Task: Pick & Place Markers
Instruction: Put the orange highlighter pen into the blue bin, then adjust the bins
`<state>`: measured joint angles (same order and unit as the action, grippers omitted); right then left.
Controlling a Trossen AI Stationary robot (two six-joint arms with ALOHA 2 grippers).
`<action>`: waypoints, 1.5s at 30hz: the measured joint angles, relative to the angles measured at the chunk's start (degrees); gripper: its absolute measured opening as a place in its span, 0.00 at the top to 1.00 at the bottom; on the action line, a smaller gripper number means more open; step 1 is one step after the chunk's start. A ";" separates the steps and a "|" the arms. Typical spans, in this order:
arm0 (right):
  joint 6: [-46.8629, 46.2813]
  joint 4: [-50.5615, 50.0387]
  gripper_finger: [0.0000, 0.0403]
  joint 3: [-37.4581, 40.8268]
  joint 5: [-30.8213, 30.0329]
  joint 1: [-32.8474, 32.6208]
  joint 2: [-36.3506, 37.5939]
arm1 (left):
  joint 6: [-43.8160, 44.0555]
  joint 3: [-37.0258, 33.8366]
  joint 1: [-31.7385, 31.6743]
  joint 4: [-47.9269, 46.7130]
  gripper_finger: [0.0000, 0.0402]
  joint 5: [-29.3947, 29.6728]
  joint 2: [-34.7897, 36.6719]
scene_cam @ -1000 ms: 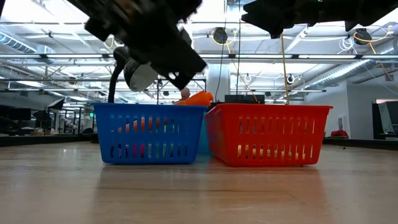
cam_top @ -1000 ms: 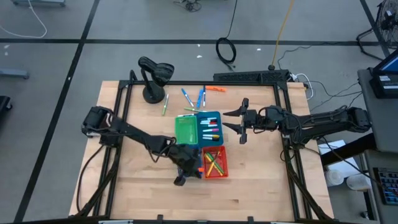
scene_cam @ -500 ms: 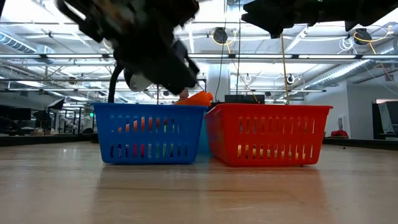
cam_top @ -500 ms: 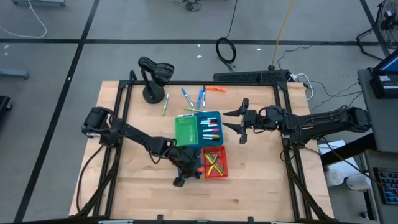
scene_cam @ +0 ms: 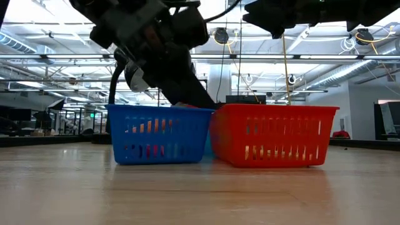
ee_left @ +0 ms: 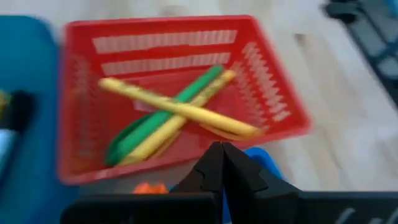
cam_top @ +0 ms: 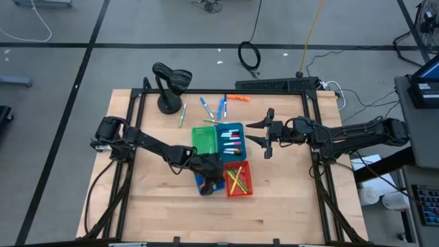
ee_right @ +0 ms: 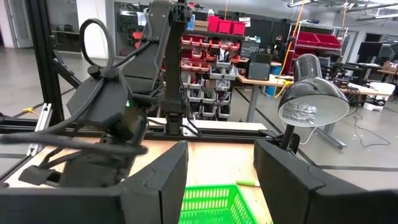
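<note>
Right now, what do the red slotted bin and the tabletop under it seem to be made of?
The square red slotted bin looks like moulded plastic, slightly glossy: thin walls with even rows of slits and one uniform colour. The pale tabletop looks like wood with a smooth satin finish: long plank seams and grain show from above, and the low view catches a soft sheen. It could be solid boards or a veneer.

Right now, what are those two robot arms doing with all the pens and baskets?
They are sorting markers into small bins. The left gripper, fingers shut, hangs low over the blue bin, right beside the red bin that holds yellow and green markers. The right gripper waits with fingers open next to the teal bin. A few markers lie loose on the table.
</note>
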<state>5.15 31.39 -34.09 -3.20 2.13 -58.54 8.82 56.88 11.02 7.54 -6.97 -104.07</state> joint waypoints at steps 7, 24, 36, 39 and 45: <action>-0.01 -0.13 0.58 0.00 0.00 0.00 0.00 | 1.42 -0.02 -0.50 -2.64 0.99 4.58 1.08; -0.22 -0.82 0.58 0.00 0.08 0.00 0.00 | 12.06 -0.17 4.19 -37.93 0.99 43.73 15.61; -0.15 0.24 0.58 0.00 0.22 0.00 -0.02 | 15.88 -23.55 -13.75 -26.11 0.99 37.45 28.12; -0.11 0.20 0.58 0.00 0.21 0.02 -0.02 | 8.45 -28.52 -18.09 -10.39 0.99 29.91 27.84; 0.00 0.12 0.58 0.00 0.02 0.02 -0.02 | 3.77 -30.22 -23.62 0.61 0.99 26.21 25.51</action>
<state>5.15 31.51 -34.09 -3.18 2.15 -58.57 12.59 26.66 -12.60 8.15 19.23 -78.56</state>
